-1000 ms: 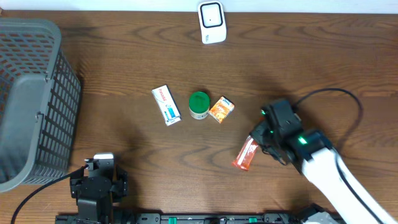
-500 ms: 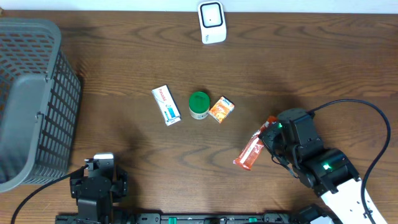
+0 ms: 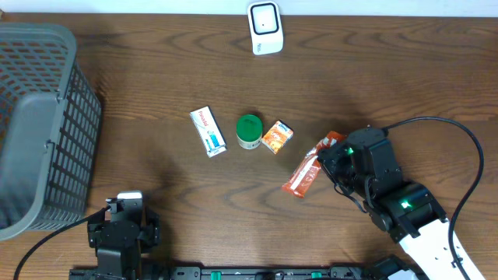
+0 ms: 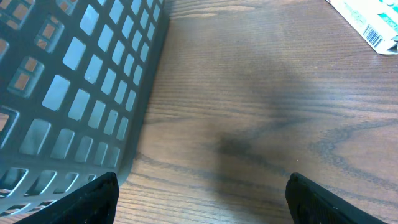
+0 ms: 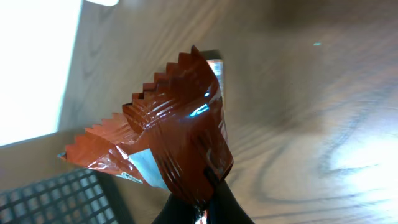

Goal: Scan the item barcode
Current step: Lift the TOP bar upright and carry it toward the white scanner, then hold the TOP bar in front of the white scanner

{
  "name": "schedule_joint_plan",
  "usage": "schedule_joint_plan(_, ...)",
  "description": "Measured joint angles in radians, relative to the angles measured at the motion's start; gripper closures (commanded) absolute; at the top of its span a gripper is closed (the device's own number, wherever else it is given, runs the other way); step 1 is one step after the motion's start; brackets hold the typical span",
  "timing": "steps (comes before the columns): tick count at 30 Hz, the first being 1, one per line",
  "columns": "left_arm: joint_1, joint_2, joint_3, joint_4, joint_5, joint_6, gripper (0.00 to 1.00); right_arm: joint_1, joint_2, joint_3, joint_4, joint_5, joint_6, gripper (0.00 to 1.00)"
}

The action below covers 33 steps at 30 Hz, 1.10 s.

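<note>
My right gripper [image 3: 330,161] is shut on one end of a red-orange snack wrapper [image 3: 304,174], held right of the table's centre. In the right wrist view the crinkled wrapper [image 5: 171,134] rises from between the dark jaws of that gripper [image 5: 208,196], its serrated end pointing away; no barcode shows. A white scanner [image 3: 265,28] stands at the table's far edge, well apart from the wrapper. My left gripper [image 3: 122,224] rests open near the front left edge, and its view shows nothing between the jaws of that gripper [image 4: 199,202], only bare wood.
A grey mesh basket [image 3: 39,132] fills the left side, its wall [image 4: 68,81] close to my left gripper. A white box [image 3: 208,131], a green-lidded jar [image 3: 249,131] and a small orange pack [image 3: 277,136] lie in a row mid-table.
The right arm has swung round and carried the wrapper a little farther from the front edge and leftward. The left arm has stayed still.
</note>
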Motion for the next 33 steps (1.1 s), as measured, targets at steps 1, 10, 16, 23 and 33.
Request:
schedule_joint_plan(1,0.0,0.0,0.0,0.0,0.0,0.0,0.14,0.0,0.0,0.0,0.013,-0.008,0.0,0.99)
schedule_joint_plan(10,0.0,0.0,0.0,0.0,0.0,0.0,0.14,0.004,0.034,0.0,0.351,-0.059,-0.313,0.98)
schedule_joint_plan(16,0.0,0.0,0.0,0.0,0.0,0.0,0.14,0.014,0.164,0.001,0.608,-0.014,-0.629,0.99)
schedule_joint_plan(23,0.0,0.0,-0.001,0.0,0.0,0.0,0.14,0.014,0.444,-0.003,1.144,0.122,-0.877,0.99)
schedule_joint_plan(33,0.0,0.0,-0.002,0.001,0.0,0.0,0.14,-0.011,0.917,0.111,1.88,0.158,-1.105,0.99)
